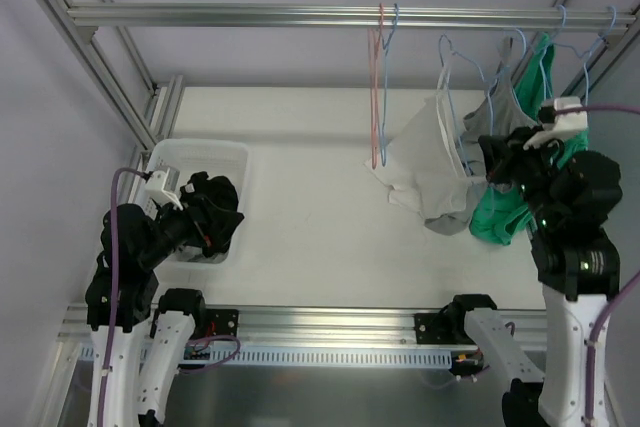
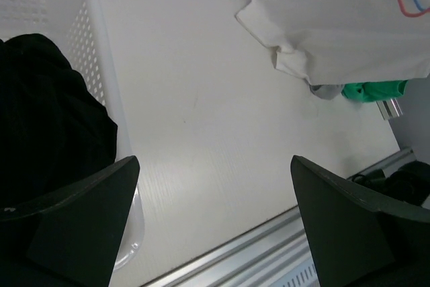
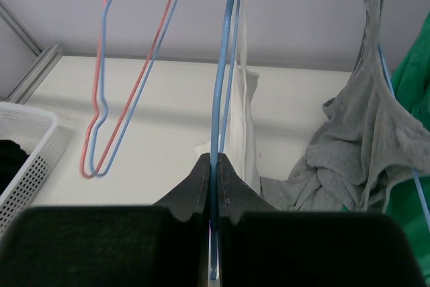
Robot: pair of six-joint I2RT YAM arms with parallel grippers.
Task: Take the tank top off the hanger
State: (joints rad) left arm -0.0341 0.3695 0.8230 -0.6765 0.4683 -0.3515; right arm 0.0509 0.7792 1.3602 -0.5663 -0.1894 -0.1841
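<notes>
- jaws of the right gripper (image 3: 213, 166) are pressed together on the thin blue wire of the hanger (image 3: 216, 65), with only the wire between the pads.
- jaws of the left gripper (image 2: 213, 166) stand wide apart with nothing between them.
- tank top (image 1: 425, 162) is white. it hangs on that hanger under the right part of the rail (image 1: 250, 15), and its lower hem reaches the table.
- in the right wrist view the tank top shows as a narrow white strip just behind the gripped wire.
- two bare hangers (image 1: 378, 97), one red and one blue, hang from the rail just left of the tank top.
- a grey top (image 3: 356, 132) hangs from the rail just right of the tank top, touching it low down.
- a green top (image 1: 500, 217) hangs nearer the rail's right end, partly behind the right arm.
- table (image 1: 300, 187) below the rail is plain matt white.
- a white perforated basket (image 1: 200, 145) sits on the table below the rail's left part, well apart from the clothes.
- black cloth (image 2: 47, 119) lies in the basket, and the left gripper hangs over its near side.
- the rail is a bare aluminium bar running across the far side, joined to slanted aluminium posts (image 1: 60, 17) at each end.
- pale, unmarked walls (image 1: 35, 117) close the room beyond the rail and on both sides.
</notes>
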